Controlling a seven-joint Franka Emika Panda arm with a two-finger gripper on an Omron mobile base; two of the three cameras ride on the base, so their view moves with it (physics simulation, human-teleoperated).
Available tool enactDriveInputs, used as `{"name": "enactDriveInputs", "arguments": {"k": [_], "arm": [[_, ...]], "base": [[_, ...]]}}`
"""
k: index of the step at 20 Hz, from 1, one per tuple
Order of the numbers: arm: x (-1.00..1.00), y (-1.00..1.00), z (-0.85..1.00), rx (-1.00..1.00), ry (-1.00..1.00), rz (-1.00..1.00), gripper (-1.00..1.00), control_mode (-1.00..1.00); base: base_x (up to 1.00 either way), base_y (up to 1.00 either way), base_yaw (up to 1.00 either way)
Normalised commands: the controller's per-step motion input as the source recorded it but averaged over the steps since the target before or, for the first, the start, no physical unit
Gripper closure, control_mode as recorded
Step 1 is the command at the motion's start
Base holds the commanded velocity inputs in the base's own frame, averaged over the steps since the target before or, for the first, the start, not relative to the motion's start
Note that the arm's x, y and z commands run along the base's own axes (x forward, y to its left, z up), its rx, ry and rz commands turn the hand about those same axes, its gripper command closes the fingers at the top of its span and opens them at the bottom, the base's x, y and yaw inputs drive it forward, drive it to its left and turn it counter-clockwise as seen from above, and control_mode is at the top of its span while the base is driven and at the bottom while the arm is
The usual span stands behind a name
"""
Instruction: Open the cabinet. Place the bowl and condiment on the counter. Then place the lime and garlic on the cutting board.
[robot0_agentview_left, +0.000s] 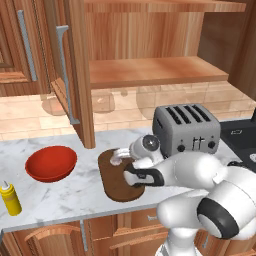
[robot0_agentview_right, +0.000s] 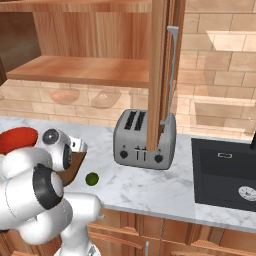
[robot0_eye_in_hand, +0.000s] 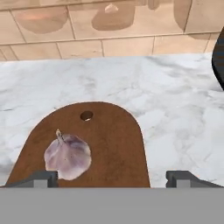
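Gripper (robot0_eye_in_hand: 112, 177) open wide, fingertips (robot0_eye_in_hand: 41, 178) far apart, holding nothing, low over the far end of the cutting board (robot0_eye_in_hand: 113, 144). Garlic (robot0_eye_in_hand: 68, 156) lying on the board, just beside the left fingertip and apart from it, near the hole of the board.

Risks, as a judgement: could knock the garlic with that fingertip when lifting away, so that the bulb rolls off the board. Lime (robot0_agentview_right: 92, 179) resting on the counter (robot0_agentview_right: 150, 187), just beside the board and not on it, close to the front edge; round, so could roll away from a careless approach, perhaps over the edge. Toaster (robot0_agentview_right: 144, 140) near, and the open door of the cabinet (robot0_agentview_left: 80, 75) above; could catch the arm on a wide swing.

Count: 1 garlic, 1 lime, 1 board, 1 bowl (robot0_agentview_left: 51, 163) and 1 condiment (robot0_agentview_left: 10, 198), both on the counter, 1 toaster, 2 bare shelves.
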Motion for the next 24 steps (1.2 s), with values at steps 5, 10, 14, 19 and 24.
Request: {"name": "enactDriveInputs", "arguments": {"k": [5,10,14,19,24], "arm": [[-0.23,-0.11,0.86,0.05,-0.05,-0.01,-1.00,-1.00],[-0.43,0.00,0.28,0.00,0.00,-0.01,-1.00,-1.00],[-0.45,0.00,0.03,0.00,0.00,-0.01,-1.00,-1.00],[-0.42,-0.09,0.00,0.00,0.00,0.00,-1.00,-1.00],[-0.14,-0.41,0.00,0.00,0.00,0.00,-1.00,-1.00]], "base": [[0.00,0.00,0.00],[0.00,0.00,0.00],[0.00,0.00,0.00],[0.00,0.00,0.00],[0.00,0.00,0.00]]}}
